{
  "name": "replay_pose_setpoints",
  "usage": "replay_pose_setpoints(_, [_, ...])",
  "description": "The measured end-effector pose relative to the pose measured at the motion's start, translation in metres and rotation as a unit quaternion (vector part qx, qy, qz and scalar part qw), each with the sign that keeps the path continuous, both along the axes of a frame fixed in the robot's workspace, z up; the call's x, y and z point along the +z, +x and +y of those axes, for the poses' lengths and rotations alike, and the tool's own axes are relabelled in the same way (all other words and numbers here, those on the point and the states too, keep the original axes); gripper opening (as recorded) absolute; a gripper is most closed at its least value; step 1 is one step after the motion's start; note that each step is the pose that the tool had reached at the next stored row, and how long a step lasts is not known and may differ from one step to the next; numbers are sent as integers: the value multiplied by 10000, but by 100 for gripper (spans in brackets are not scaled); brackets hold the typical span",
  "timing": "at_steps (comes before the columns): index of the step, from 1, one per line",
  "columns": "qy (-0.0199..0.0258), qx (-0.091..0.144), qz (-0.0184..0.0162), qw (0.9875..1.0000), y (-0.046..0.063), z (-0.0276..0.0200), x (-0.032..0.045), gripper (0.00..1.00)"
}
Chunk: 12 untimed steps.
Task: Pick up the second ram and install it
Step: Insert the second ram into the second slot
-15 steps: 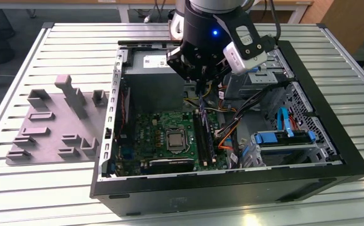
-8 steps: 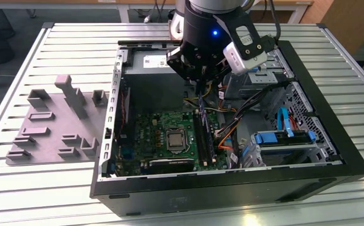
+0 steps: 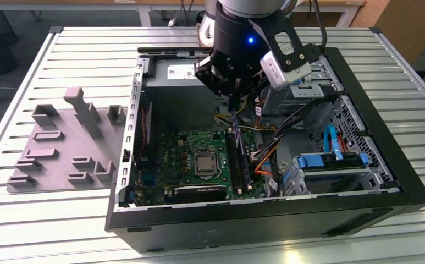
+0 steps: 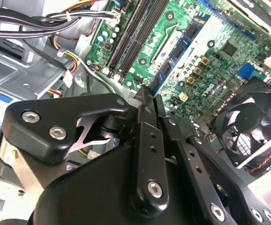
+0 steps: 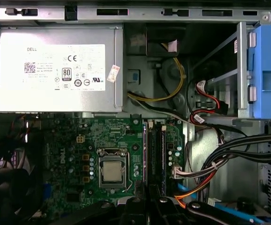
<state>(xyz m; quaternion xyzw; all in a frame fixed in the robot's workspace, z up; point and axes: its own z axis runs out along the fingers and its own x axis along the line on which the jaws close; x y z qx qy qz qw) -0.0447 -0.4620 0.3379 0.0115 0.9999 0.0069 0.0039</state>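
1. Over the open computer case (image 3: 388, 192), on the slatted worktop (image 3: 65, 220), the end effector (image 3: 232, 99) hangs near the case's 12 o'clock end in the exterior view.
2. Its fingers (image 4: 144, 136) are pressed together, with a thin dark edge between their tips that may be the second ram; I cannot tell for certain.
3. Beneath it lies the green motherboard (image 5: 102, 136), with the processor socket (image 5: 113, 172) at its centre.
4. Black memory slots (image 5: 156, 150) sit at 3 o'clock of the socket in the first wrist view, directly ahead of the fingertips (image 5: 149, 192).
5. At 9 o'clock of the case, a grey parts tray (image 3: 65, 148) rests on the worktop.
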Motion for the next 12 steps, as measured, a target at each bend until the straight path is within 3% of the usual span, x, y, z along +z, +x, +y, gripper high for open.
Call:
replay_pose_setpoints(7, [0, 27, 9, 10000, 35, 0, -124, 14])
replay_pose_setpoints(12, [-1, 103, 10, 9999, 44, -1, -134, 14])
